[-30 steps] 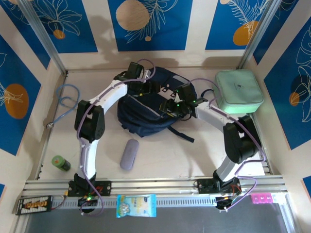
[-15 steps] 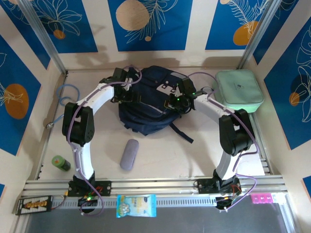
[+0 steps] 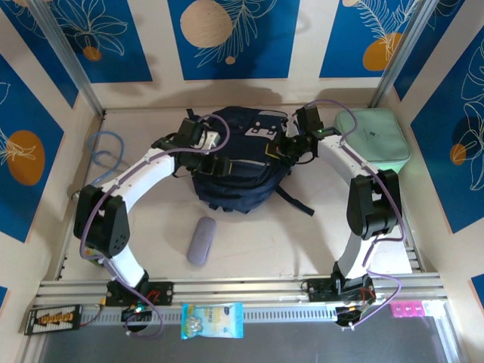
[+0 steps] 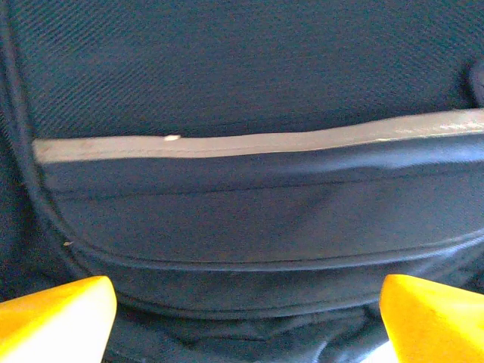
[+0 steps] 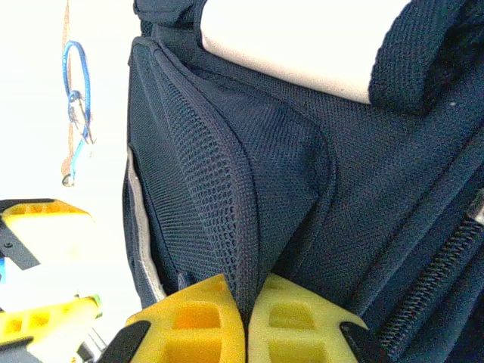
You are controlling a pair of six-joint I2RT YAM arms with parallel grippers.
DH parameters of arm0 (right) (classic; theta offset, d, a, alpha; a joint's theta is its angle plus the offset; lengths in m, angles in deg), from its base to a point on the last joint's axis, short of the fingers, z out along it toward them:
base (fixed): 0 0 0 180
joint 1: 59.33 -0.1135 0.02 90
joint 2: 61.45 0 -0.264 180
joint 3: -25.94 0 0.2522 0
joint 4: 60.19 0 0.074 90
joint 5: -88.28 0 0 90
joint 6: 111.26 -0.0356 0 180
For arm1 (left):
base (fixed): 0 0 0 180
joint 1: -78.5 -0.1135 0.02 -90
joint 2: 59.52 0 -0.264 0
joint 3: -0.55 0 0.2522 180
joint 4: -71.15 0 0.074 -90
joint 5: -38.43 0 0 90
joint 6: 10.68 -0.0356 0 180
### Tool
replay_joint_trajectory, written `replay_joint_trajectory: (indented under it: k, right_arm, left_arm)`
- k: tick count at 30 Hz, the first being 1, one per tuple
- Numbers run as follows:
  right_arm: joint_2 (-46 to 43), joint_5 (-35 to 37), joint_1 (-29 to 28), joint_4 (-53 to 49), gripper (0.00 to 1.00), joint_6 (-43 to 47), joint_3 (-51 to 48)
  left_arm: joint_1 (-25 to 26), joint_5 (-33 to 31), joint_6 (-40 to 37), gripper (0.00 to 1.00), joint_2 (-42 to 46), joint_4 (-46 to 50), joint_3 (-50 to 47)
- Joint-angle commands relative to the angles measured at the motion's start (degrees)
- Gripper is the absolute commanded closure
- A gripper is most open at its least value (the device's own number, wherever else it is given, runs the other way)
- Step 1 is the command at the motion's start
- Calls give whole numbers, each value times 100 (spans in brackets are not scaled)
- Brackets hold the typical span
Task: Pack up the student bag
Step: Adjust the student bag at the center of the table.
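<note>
The student bag (image 3: pixel 236 178), dark navy with a grey trim stripe, lies in the middle back of the table. My left gripper (image 3: pixel 218 153) is at its left side, open wide. In the left wrist view its yellow fingertips (image 4: pixel 57 318) flank the bag's front pocket (image 4: pixel 249 227) under the grey stripe (image 4: pixel 249 144), with nothing pinched. My right gripper (image 3: pixel 286 149) is at the bag's right upper side. In the right wrist view it (image 5: pixel 248 310) is shut on a fold of the bag's mesh fabric (image 5: pixel 227 204).
A mint green zip case (image 3: pixel 372 138) sits at the back right, close to the right arm. A grey oblong case (image 3: pixel 201 240) lies in front of the bag. A blue cable (image 3: pixel 104 149) lies at the left wall. A snack packet (image 3: pixel 212 320) rests on the front rail.
The right gripper has closed on the bag's fabric and moved back and right. The left arm has swung out to the left. The bag now sits more upright.
</note>
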Motion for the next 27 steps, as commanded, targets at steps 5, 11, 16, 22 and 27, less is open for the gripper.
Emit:
replay_joint_trajectory:
  k: [5,11,16,22,27]
  right_arm:
    - [-82,-798,80,261,99,-504,316]
    - [-52,-947,115,157,99,-550,390]
    - [-44,-1036,147,200,99,-622,373]
    - [5,-1189,197,259,99,-723,396]
    - [5,-1236,205,248,97,-648,357]
  left_arm:
    - [785,-382,-2657,10,126,-676,4]
    - [828,141,-4451,17,-139,-1067,29]
    - [827,433,-5490,28,-367,-922,32]
    - [827,253,-5806,42,-372,-1219,-159]
    - [821,220,-5686,62,-205,-1942,-392]
